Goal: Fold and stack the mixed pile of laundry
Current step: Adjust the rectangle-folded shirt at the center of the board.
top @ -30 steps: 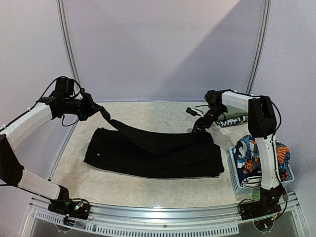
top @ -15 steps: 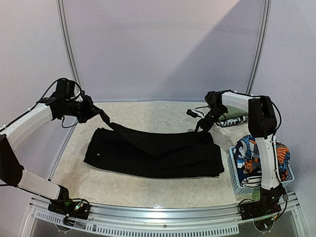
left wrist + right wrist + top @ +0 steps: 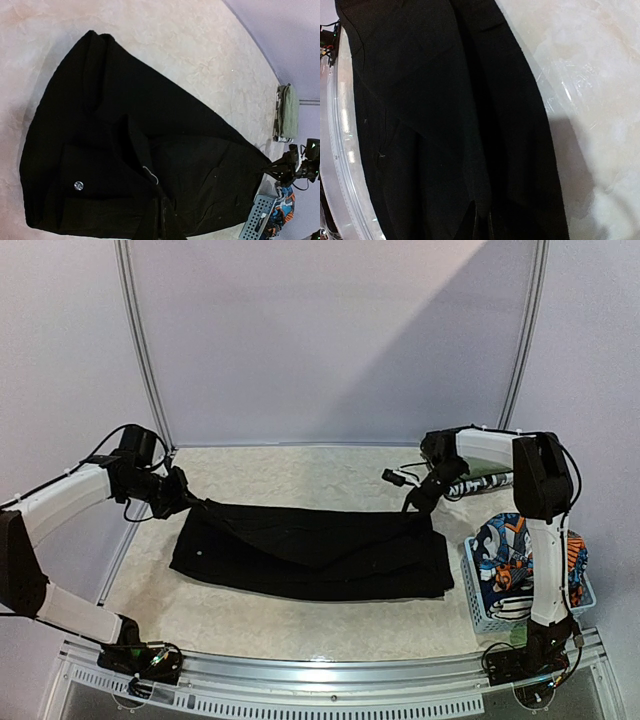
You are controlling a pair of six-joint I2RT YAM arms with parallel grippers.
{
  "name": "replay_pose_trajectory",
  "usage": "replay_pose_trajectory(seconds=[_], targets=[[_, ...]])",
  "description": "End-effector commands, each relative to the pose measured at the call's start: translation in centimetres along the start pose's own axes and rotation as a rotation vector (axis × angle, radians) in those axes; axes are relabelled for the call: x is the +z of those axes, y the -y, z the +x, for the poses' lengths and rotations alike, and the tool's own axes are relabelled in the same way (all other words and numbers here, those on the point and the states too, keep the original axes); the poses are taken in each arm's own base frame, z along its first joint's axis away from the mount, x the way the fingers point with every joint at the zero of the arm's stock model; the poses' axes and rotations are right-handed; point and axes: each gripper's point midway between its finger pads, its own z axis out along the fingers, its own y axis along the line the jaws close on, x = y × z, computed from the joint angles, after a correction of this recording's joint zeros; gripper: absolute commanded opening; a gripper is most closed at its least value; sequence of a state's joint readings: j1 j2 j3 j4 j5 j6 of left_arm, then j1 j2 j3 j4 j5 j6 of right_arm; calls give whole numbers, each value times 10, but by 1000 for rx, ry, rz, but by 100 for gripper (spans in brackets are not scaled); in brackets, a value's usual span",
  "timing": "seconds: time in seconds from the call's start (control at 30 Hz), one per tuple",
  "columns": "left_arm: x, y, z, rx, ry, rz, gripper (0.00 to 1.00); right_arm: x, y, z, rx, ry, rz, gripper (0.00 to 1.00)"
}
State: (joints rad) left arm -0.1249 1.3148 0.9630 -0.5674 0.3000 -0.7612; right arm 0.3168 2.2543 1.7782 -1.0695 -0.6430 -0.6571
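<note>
- The left gripper [image 3: 183, 498] sits at the left of the top view. Its dark fingers blend into the dark cloth, so their outline is hard to make out. In its own wrist view the cloth bunches into a narrow ridge at the bottom centre, where the gripper is pressed together on a fold of the black garment [image 3: 320, 560].
- The right gripper [image 3: 424, 502] is at the garment's upper right corner. In its own wrist view the fingers are black on black, cut off by the bottom edge, with only a thin slit between them. In the left wrist view the cloth tapers to a point right at this gripper [image 3: 281, 167], so it reads as pinching that corner.
- The black garment lies on the marbled desk [image 3: 300, 472], mid-frame in the top view. Its long axis runs left to right, roughly along the desk's near edge.
- Its upper layer is drawn in a strip between the two grippers, and the rest lies flat below.
- A small metal button [image 3: 78, 185] shows near the garment's left end.
- The cartoon-print garment [image 3: 505, 555] sits heaped in the pale blue lattice basket [image 3: 478, 592] at the right. The right arm's white link hides part of both.
- A folded olive-green cloth [image 3: 289, 112] lies at the desk's far right. What lies under it is too small to tell.
</note>
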Motion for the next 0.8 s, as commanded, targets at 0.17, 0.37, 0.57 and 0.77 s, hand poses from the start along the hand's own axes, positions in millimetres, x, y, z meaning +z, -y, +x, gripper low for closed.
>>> replay_pose_trajectory(seconds=[0.17,0.37,0.57,0.77], targets=[[28,-50,13,62,-52,-173,0,-23,-5,2,-13,38,-19,7],[36,-73,11,110,-40,-270,0,-23,-1,4,6,39,-41,7],[43,-75,2,161,-17,-284,0,-19,0,7,21,21,-57,7],[33,-9,-12,232,57,-8,0,-17,2,8,23,21,-56,8]])
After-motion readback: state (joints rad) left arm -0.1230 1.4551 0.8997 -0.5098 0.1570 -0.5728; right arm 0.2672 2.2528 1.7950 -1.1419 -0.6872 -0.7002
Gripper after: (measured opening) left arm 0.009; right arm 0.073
